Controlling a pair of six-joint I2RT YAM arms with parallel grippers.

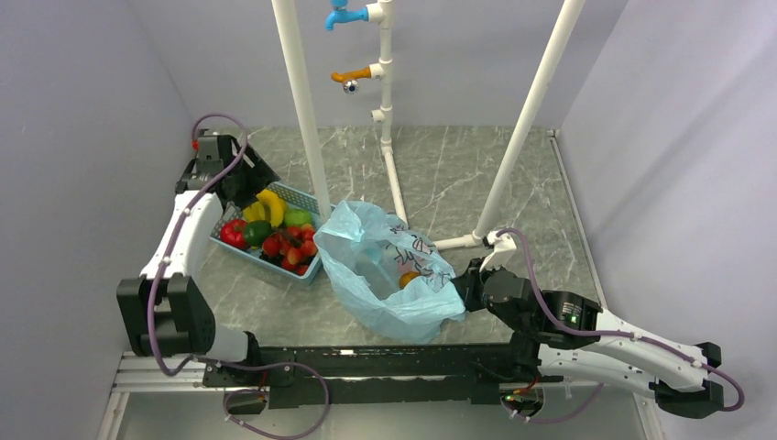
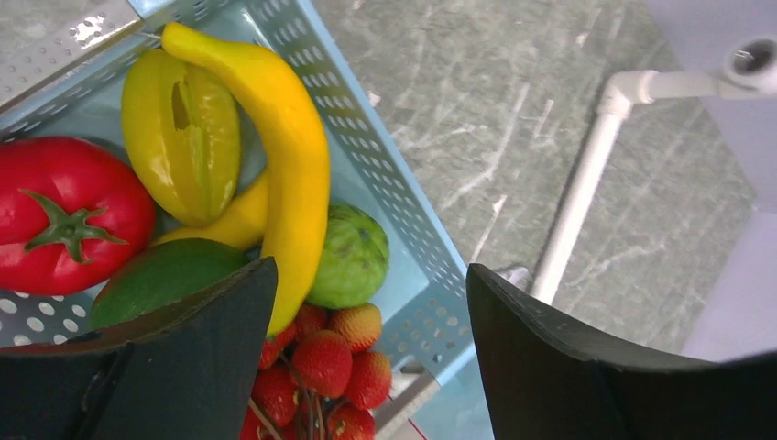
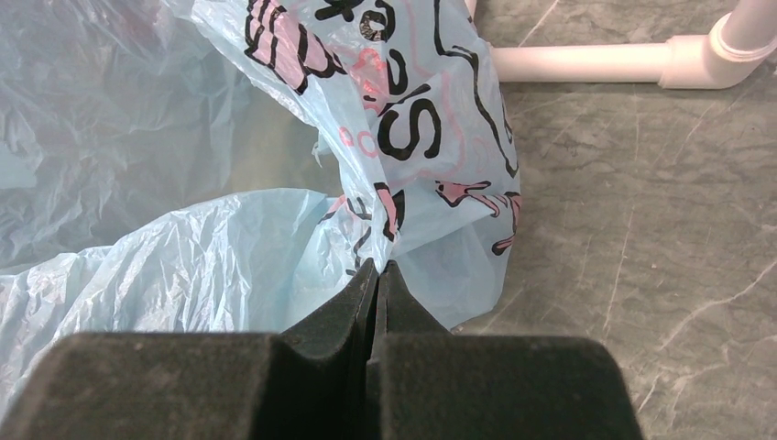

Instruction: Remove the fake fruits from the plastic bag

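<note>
The light-blue plastic bag point(image 1: 385, 266) lies crumpled at the table's middle, its mouth facing left. An orange-brown fake fruit point(image 1: 409, 278) shows inside it. My right gripper point(image 1: 461, 291) is shut on the bag's right edge; in the right wrist view the fingertips point(image 3: 377, 268) pinch the printed film point(image 3: 403, 137). My left gripper point(image 2: 371, 284) hangs open and empty over the blue basket point(image 2: 385, 156). Below it lie a red tomato point(image 2: 69, 215), a dark green fruit point(image 2: 160, 275), a pale green one point(image 2: 348, 257) and a cluster of small red pieces point(image 2: 321, 362).
Yellow bananas point(image 2: 284, 137) and a yellow starfruit point(image 2: 183, 137) also fill the basket point(image 1: 298, 194). A white pipe frame point(image 1: 302, 101) with coloured taps stands behind the bag, its foot point(image 3: 596, 62) beside the bag. Walls close in left, right and back.
</note>
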